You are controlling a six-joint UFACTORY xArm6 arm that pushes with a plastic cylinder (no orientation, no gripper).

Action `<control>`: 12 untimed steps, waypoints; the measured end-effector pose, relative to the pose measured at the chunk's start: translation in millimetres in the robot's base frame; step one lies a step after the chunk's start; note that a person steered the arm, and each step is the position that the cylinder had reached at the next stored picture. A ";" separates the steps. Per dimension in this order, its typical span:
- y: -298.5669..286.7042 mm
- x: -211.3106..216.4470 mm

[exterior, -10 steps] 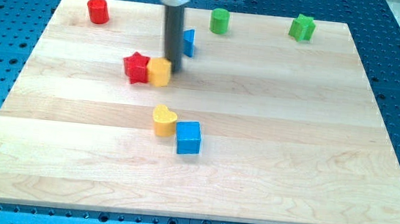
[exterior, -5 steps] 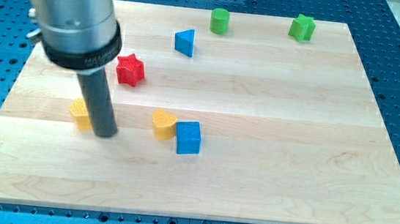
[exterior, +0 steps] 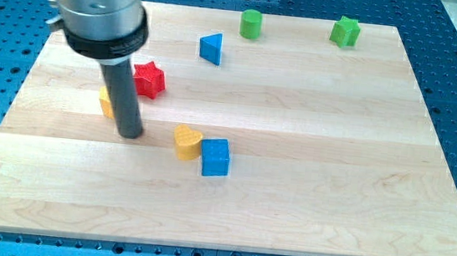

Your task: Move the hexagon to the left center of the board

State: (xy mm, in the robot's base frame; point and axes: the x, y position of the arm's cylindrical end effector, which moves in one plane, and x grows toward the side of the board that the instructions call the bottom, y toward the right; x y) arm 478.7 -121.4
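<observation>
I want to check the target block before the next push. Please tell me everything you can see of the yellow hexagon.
The yellow hexagon is mostly hidden behind the dark rod; only a small yellow part shows at the rod's left side, so its shape is hard to confirm. It looks like matte plastic and lies flat on the wooden board, in the left centre. My tip is just below and right of it. The red star sits up-right, apart.

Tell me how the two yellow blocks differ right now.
The yellow hexagon is mostly hidden behind the rod, with my tip just at its lower right; the yellow heart shows in full.
The hexagon sits toward the view's left; the heart sits nearer the middle.
The heart touches the blue cube; the hexagon lies close to the red star, whether touching is unclear.
Both are yellow and rest on the board.
</observation>
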 end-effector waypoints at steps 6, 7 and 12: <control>-73.3 -56.5; -73.3 -56.5; -71.8 -61.5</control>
